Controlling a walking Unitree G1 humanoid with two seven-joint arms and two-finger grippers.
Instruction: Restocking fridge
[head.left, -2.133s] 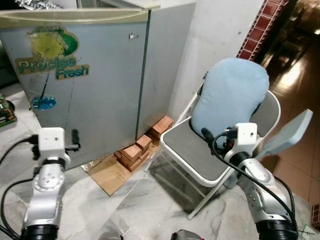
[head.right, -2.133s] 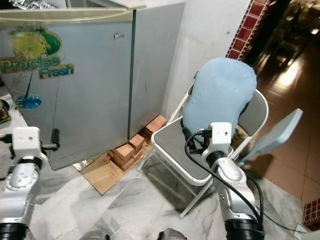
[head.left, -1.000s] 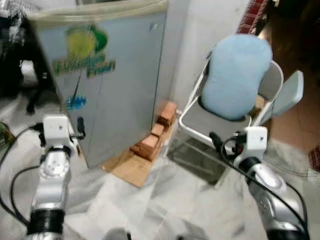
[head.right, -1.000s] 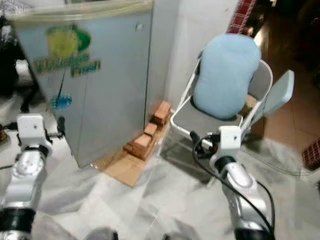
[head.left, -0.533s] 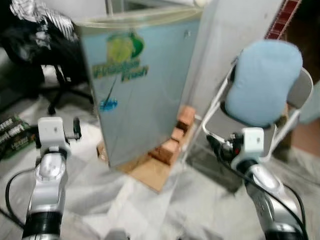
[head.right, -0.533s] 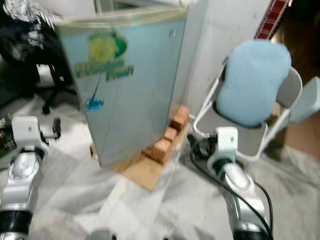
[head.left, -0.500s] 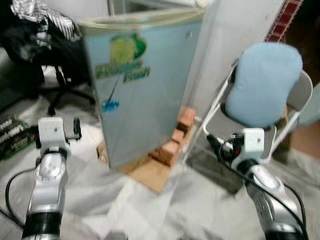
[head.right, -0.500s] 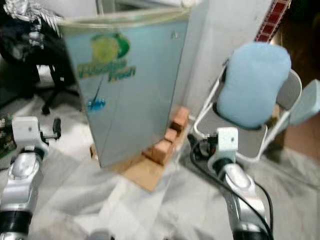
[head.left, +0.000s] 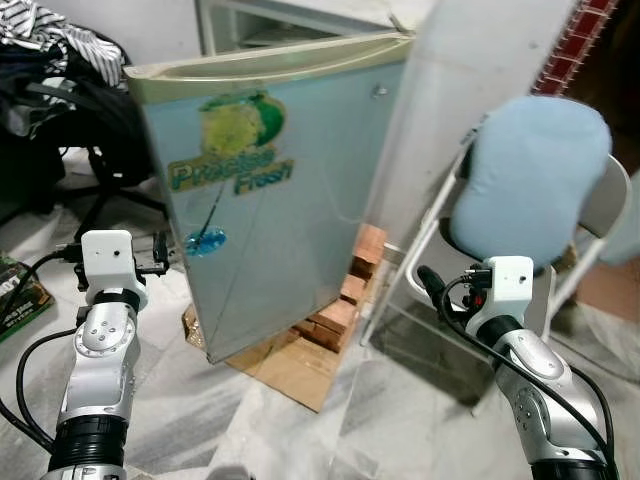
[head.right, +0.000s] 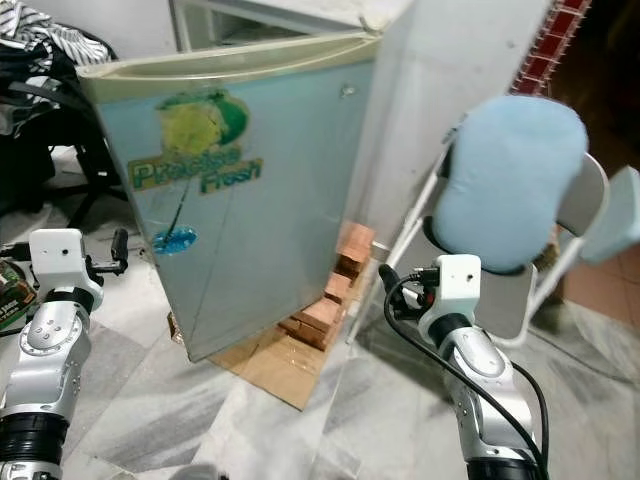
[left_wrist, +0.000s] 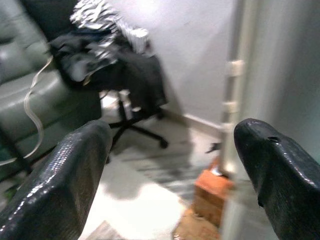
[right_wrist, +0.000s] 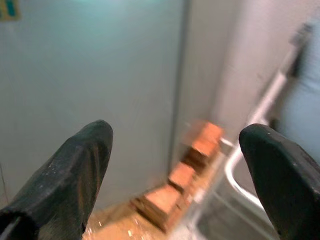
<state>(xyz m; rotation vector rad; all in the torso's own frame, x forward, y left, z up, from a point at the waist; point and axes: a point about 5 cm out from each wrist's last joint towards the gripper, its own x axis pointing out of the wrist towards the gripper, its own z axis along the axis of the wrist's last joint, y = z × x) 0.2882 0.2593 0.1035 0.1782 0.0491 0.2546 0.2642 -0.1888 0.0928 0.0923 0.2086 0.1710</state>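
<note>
The fridge (head.left: 270, 190) stands ahead of us at centre-left, a small silver-grey unit with its door open and a green and yellow "Precise Fresh" sticker (head.left: 235, 150) on the front. We note that it rests on stacked bricks (head.left: 345, 290) and a flattened piece of cardboard (head.left: 290, 360) on the marble floor (head.left: 390, 420). To the right of the fridge, just beside its side panel, is a white folding chair (head.left: 590, 220) carrying a pale blue cushion (head.left: 540, 175) upright against the backrest. On the far left we see a black office chair (head.left: 90, 130) piled with dark and striped clothes (head.left: 50, 40), and a green-printed box (head.left: 15, 300) lying on the floor at the left edge. Our left gripper (left_wrist: 172, 165) is raised in front of us at the near left, short of the fridge's left front corner and apart from it; its two black fingers (left_wrist: 65, 185) are spread wide with nothing between them, and past them the wrist view shows the fridge's left edge, a brick under it and the office chair beyond. Our right gripper (right_wrist: 175, 175) is raised at the near right, in front of the folding chair; its fingers (right_wrist: 65, 175) are likewise spread wide and hold nothing, pointing toward the fridge's lower right corner, the bricks and the chair's white frame. Neither gripper touches the fridge.
</note>
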